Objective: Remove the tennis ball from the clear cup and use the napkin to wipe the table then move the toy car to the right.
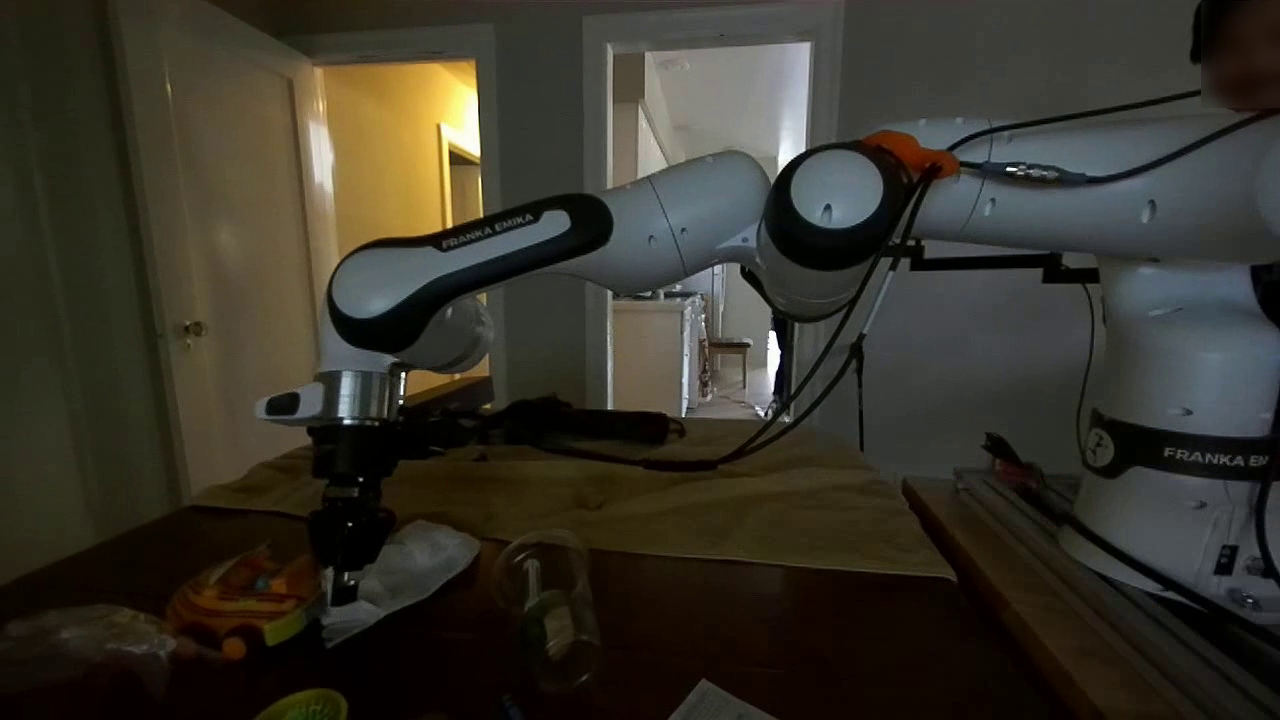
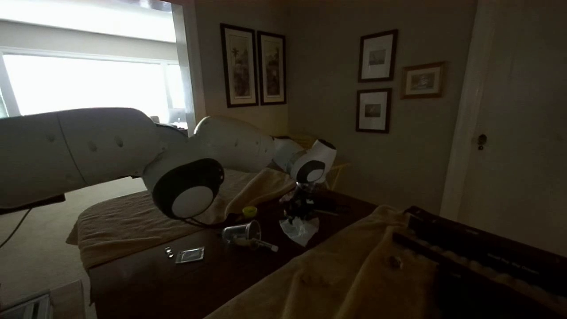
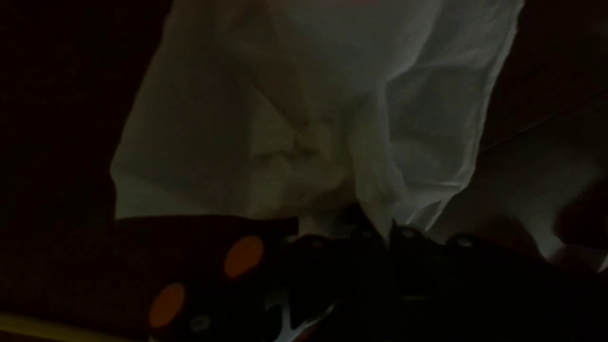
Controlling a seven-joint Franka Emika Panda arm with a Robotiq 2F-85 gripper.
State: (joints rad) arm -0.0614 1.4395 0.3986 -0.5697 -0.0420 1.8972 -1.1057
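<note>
End effector [image 1: 344, 588] pinching the white napkin [image 1: 418, 566], orange toy car [image 1: 245, 598] close by, clear cup [image 2: 239, 231] lying sideways, on the dark surface [image 1: 790, 620]

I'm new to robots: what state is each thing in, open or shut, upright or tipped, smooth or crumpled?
Napkin: creased, partly spread on the table.
Gripper: looks shut on a gathered fold of the napkin.
Clear cup: tipped on its side, a tube at its mouth.
Toy car: which way up unclear.
Small card or packet: lying flat.
Tan cloth: wrinkled, covering part of the table.
Door: open.
</note>
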